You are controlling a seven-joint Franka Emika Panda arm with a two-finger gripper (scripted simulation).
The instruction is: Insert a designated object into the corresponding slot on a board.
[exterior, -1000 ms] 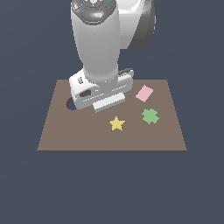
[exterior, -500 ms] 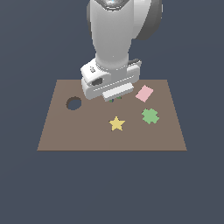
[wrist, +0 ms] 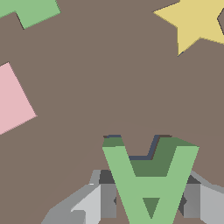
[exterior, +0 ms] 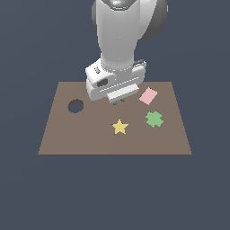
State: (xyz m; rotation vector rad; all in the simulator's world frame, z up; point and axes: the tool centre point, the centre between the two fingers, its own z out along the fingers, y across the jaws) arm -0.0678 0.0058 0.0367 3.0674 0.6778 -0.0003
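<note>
The light-green A-shaped block (wrist: 151,175) sits between my gripper's (wrist: 148,202) grey fingers (wrist: 107,199), which are shut on its sides. It is low over the brown board (wrist: 87,87). Thin dark edges of the A-shaped slot (wrist: 139,157) show just past the block's legs; the block covers the rest of the slot. In the exterior view my gripper (exterior: 117,100) hangs under the white wrist over the board's (exterior: 58,139) back middle, and only a bit of green (exterior: 116,103) peeks out below it.
A yellow star (exterior: 120,127) (wrist: 194,22) lies near the board's middle. A green clover piece (exterior: 154,119) (wrist: 30,11) and a pink square (exterior: 148,95) (wrist: 11,100) lie toward the exterior view's right. A dark round hole (exterior: 75,106) is at its left.
The arm has swung from over the round hole toward the exterior view's right, to the board's back middle, uncovering the hole. The pieces on the board have not moved.
</note>
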